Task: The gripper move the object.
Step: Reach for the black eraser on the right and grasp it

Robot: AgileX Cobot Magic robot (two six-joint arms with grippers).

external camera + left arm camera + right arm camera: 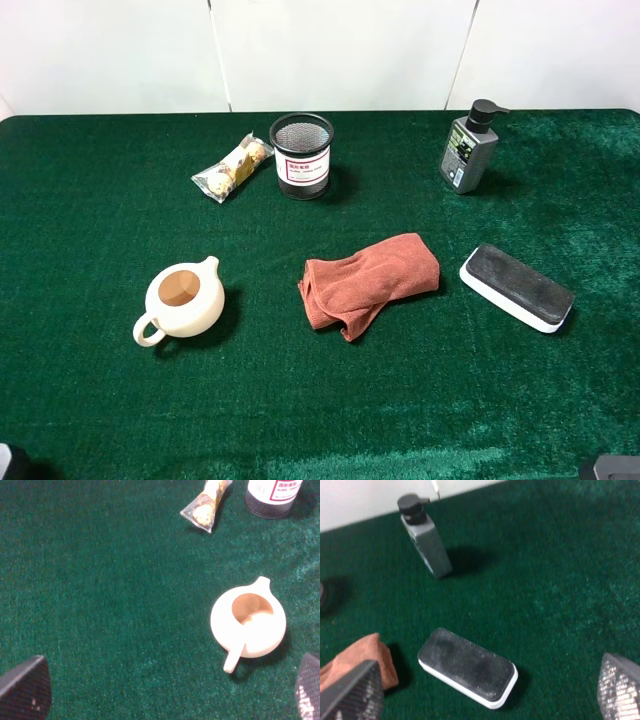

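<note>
At the right-centre of the high view the eraser [517, 287] lies untouched. The right gripper [485, 690] hangs near it, fingers spread: probably the approach stage. Next, lower astride its narrow width. The left gripper [165, 690] is also spread.

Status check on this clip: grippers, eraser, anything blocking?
Left gripper open, empty. Right gripper open, empty, board eraser ahead. Eraser flat on green table, untouched. Orange cloth beside it, not touching.

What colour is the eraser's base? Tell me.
The base is white; right wrist view shows it best.
</note>
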